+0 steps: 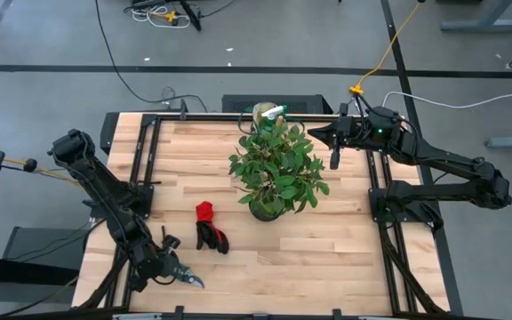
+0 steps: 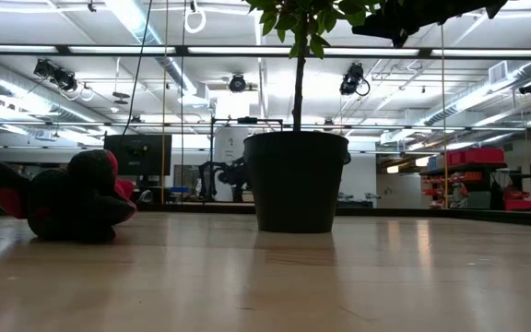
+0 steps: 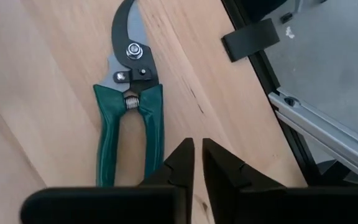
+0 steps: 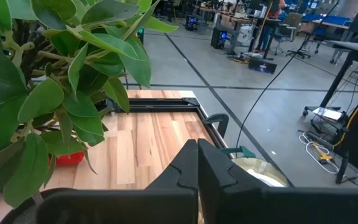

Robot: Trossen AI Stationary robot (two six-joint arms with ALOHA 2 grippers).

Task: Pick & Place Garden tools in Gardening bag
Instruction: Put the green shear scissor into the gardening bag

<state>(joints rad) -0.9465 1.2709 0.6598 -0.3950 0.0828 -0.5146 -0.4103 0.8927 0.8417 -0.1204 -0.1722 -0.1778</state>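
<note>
The left gripper (image 3: 197,163) hangs over the table's (image 1: 345,258) near left corner, fingers a crack apart, holding nothing. The shears (image 3: 129,106) lie flat just beside it. The right gripper (image 4: 197,165) is closed by the plant (image 1: 278,167).

Shears (image 3: 129,112) handles' ends behind pincer (image 3: 197,155)

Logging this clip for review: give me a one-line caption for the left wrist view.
Left claw, fingers slightly apart, poised over the table beside green-handled pruning shears lying flat on the wood.
</note>
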